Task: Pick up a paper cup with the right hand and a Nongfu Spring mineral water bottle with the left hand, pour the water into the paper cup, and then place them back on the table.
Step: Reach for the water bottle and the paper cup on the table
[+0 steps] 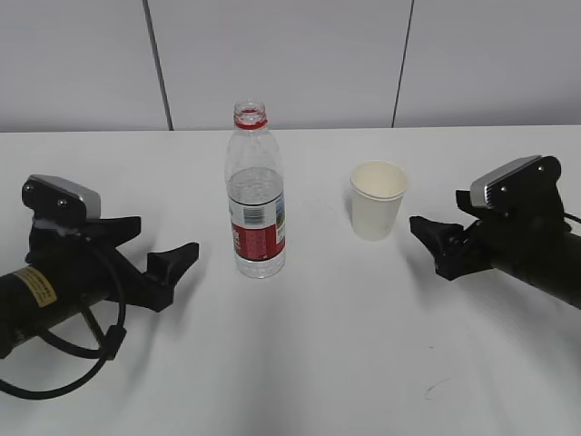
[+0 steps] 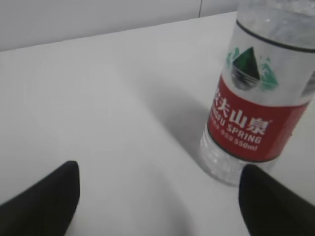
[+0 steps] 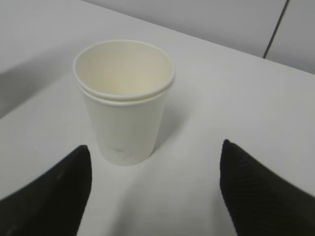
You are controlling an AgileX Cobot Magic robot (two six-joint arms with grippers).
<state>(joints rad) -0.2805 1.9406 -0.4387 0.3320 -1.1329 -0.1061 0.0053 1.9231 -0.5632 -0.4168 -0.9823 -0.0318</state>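
The Nongfu Spring mineral water bottle [image 1: 255,202] stands upright and uncapped on the white table [image 1: 300,363], left of centre. It also shows at the right of the left wrist view [image 2: 256,103]. The paper cup [image 1: 378,200] stands upright and empty to its right, and in the right wrist view [image 3: 124,98]. My left gripper [image 1: 172,263] is open and empty, low over the table, just left of the bottle [image 2: 160,187]. My right gripper [image 1: 425,238] is open and empty, just right of the cup, which lies ahead and a little left of its jaws [image 3: 155,167].
A black cable [image 1: 86,359] loops under the left arm near the table's front left. A grey panelled wall [image 1: 300,54] runs behind the table's far edge. A small dark mark [image 1: 436,389] lies on the table at front right.
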